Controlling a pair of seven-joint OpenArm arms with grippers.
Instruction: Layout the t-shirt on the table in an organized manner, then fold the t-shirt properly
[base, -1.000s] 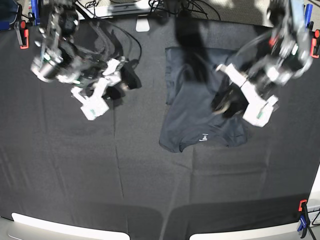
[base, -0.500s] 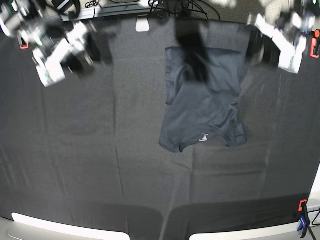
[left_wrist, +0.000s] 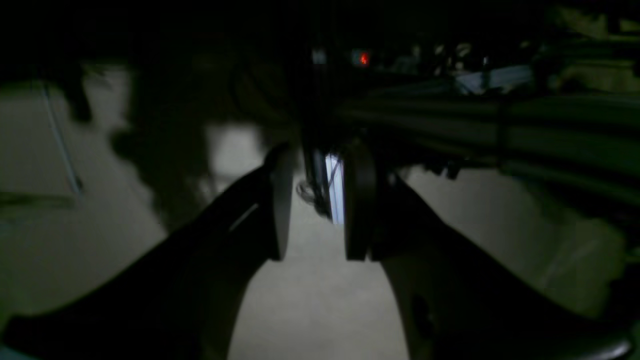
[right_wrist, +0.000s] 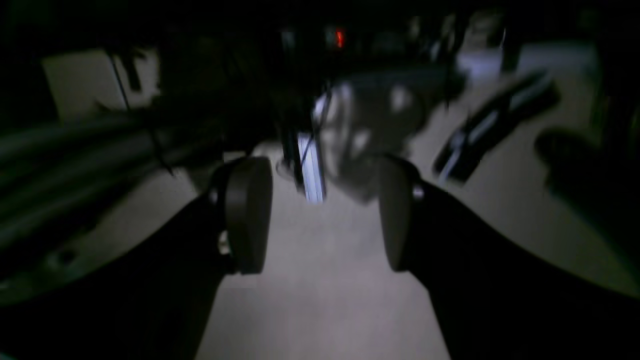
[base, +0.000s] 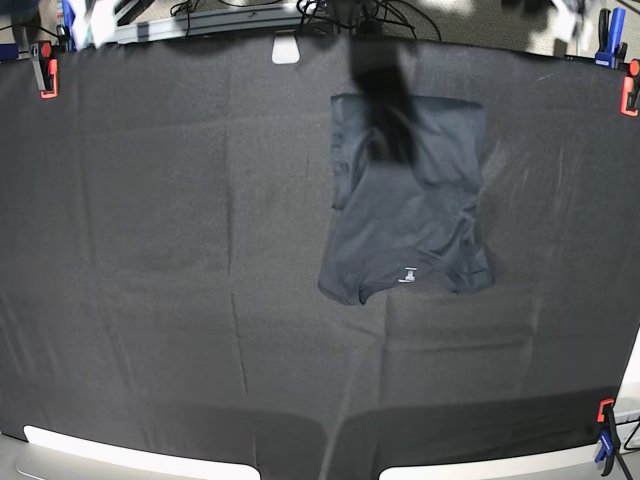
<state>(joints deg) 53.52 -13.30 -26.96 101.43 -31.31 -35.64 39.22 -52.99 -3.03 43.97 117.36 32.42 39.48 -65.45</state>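
The dark navy t-shirt (base: 410, 200) lies folded into a narrow shape right of the middle of the table (base: 160, 300), its white neck label (base: 408, 275) near the front. Nothing touches it. Both arms are pulled back past the far edge; only blurred pale bits show at the top corners of the base view. In the left wrist view my left gripper (left_wrist: 312, 200) is open with a narrow gap and nothing between its pads. My right gripper (right_wrist: 320, 215) is open wider and empty. Both point at a pale floor and dim equipment, off the table.
Orange clamps (base: 45, 75) (base: 630, 90) (base: 604, 410) and a blue one (base: 602, 25) hold the black cloth at its corners. Cables and a white tag (base: 286, 48) run along the far edge. A dark blurred streak (base: 380, 90) hangs over the shirt's top.
Both arms have drawn away from over the table, up and outward past the far edge, leaving the base view almost entirely. The t-shirt has not moved.
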